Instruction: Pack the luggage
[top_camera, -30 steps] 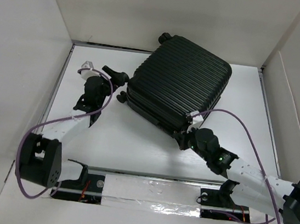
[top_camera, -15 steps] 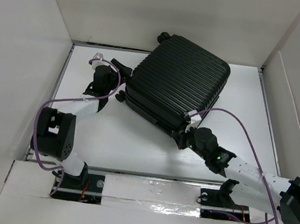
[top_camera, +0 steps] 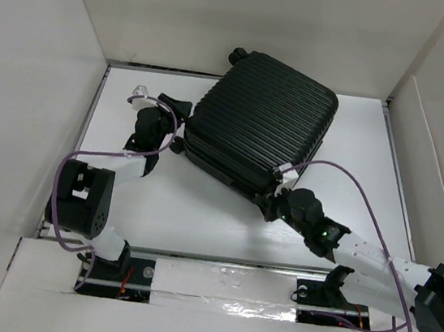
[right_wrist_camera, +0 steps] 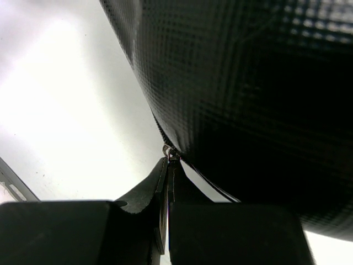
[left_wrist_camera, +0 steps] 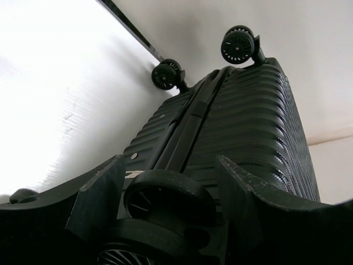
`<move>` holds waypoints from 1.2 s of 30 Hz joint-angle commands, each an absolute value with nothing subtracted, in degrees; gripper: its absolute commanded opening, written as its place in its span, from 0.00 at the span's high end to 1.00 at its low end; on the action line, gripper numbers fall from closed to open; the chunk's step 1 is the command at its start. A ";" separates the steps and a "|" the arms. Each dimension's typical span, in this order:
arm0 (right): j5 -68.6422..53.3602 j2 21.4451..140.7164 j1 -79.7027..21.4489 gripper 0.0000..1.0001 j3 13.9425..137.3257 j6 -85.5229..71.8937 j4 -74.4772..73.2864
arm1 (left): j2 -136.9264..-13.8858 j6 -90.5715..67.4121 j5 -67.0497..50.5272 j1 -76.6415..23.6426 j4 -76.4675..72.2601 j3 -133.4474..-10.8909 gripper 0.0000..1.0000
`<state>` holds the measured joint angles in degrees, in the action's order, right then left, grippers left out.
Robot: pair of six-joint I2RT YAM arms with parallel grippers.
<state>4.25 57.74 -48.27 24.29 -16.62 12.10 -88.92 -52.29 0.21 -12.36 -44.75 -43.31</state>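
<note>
a: so, where's the luggage (top_camera: 264, 126) sitting?
b: flat on the white table (top_camera: 199, 212), shut, ribbed shell up. it's turned cornerwise in the upper middle of the top view. one corner points to the lower middle of the frame, another to the left.
a: and the left claw (left_wrist_camera: 171, 165)?
b: at that left corner. in the left wrist view its fingers (left_wrist_camera: 102, 190) stand apart, one lower left, one lower right, w/ a caster wheel (left_wrist_camera: 165, 193) between them. can't tell if either finger touches it. the rest of the case runs away toward the upper right of that frame.
a: right claw (right_wrist_camera: 167, 168)?
b: at the near corner, lower middle of the top view. on the right wrist cam the fingers are pressed together, tips nipped on a small metal zip pull (right_wrist_camera: 171, 153) at the seam. the black shell fills the upper right of that frame, v close, right at the tips.
a: counts?
b: 1 luggage, 2 claws, 1 zip pull. wheels: the left wrist view shows 2 far wheels (left_wrist_camera: 238, 45) near the top of the frame, plus the 1 between the fingers. there's also a spoked bit under it at the bottom edge. can't tell if that's another wheel or part of the same caster.
</note>
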 commanded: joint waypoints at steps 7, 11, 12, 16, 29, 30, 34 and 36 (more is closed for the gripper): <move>2.54 56.96 -45.18 1.00 32.95 -13.11 15.75 | -75.87 -42.36 -1.31 -28.28 -50.53 -29.03 1.00; 2.73 55.55 -42.55 1.00 34.97 -11.34 13.36 | -70.51 -43.50 -2.11 -35.47 -50.10 -24.09 1.00; 1.94 55.89 -42.54 1.00 35.24 -11.16 13.19 | -69.36 -43.59 -1.67 -37.25 -49.58 -23.39 1.00; -6.73 61.58 -43.85 1.00 36.83 -11.16 15.01 | -64.08 -44.47 2.55 -45.34 -47.46 -22.59 1.00; -18.02 76.30 -56.27 1.00 40.80 -9.40 23.29 | -56.16 -49.56 0.27 -57.20 -42.45 -22.85 1.00; -17.84 74.55 -55.21 1.00 39.65 -9.67 23.64 | -56.68 -49.83 0.26 -57.91 -43.50 -22.85 1.00; -17.49 67.36 -49.67 1.00 34.29 -10.11 22.95 | -60.99 -49.22 0.88 -61.69 -45.87 -26.79 1.00; -17.14 63.83 -45.29 1.00 32.36 -9.50 20.49 | -64.31 -47.91 2.54 -64.75 -47.54 -28.90 1.00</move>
<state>-12.67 66.54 -51.24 32.25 -2.76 10.57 -61.17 -44.62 21.87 -54.76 -41.47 -24.27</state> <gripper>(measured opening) 0.022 0.540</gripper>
